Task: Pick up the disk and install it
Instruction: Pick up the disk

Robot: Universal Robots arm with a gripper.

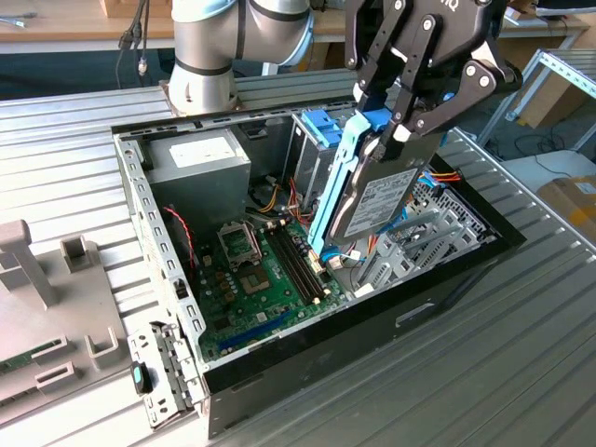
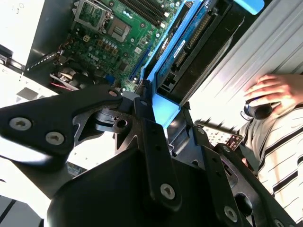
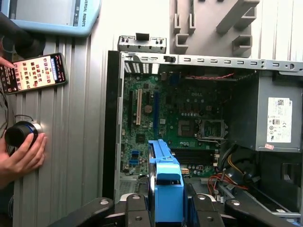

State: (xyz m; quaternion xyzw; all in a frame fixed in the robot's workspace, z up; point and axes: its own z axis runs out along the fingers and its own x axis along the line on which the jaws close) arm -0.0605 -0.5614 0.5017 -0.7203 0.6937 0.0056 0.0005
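My gripper [image 1: 399, 130]: I grip the disk [image 1: 380, 203] (by its blue frame).
Disk: tilted, above the open computer case [image 1: 307, 346].

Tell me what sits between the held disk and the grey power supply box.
In the exterior view, coloured cables and the silver drive cage lie between disk and box.

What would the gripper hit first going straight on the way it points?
The disk in the gripper leads; its lower end would likely meet the motherboard, by the silver bay; depth unclear.
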